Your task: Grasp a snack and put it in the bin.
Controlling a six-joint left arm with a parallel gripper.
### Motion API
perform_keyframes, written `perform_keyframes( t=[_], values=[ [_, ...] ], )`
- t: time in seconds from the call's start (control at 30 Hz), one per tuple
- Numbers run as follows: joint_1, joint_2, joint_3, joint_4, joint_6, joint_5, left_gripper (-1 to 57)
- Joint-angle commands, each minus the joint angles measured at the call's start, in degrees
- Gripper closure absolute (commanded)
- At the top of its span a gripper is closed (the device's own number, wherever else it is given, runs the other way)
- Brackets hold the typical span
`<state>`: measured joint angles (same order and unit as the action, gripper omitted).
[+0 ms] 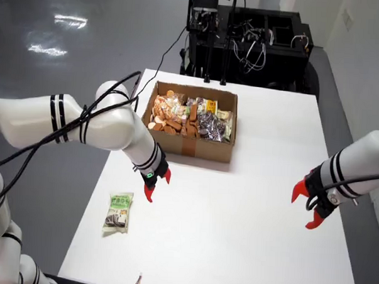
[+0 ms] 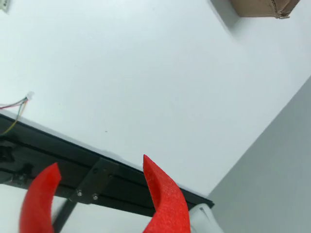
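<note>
A green-and-white snack packet (image 1: 118,212) lies flat on the white table (image 1: 236,232) near its left edge in the overhead view. The left arm's red-fingered gripper (image 1: 158,186) hangs open and empty just above and to the right of the packet, between it and the cardboard bin (image 1: 195,147). The bin holds several snack packets. The right arm's gripper (image 1: 303,211) is also open and empty near the table's right side. In the wrist view, two red fingers (image 2: 163,194) stand apart with nothing between them, and a corner of the bin (image 2: 262,7) shows at the top right.
A loose coloured wire (image 1: 137,280) lies at the table's near edge; it also shows in the wrist view (image 2: 19,104). A black equipment rack with cables (image 1: 244,37) stands behind the table. Grey floor surrounds the table.
</note>
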<state>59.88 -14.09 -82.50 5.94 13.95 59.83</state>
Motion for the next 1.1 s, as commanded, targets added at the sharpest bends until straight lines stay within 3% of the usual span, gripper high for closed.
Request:
perform_keyframes(
  t=[0.03,0.23,0.73,1.1],
  values=[
    [-1.0,-1.3,-0.5,0.0,-2.5,-0.3,20.9],
    [-2.8,-3.1,-1.6,0.1,-7.2,-0.9,16.2],
    [-8.8,-6.7,-3.5,-1.1,-18.3,-0.5,15.8],
    [-11.3,-12.3,-4.6,-0.6,-23.2,0.3,4.7]
  ],
)
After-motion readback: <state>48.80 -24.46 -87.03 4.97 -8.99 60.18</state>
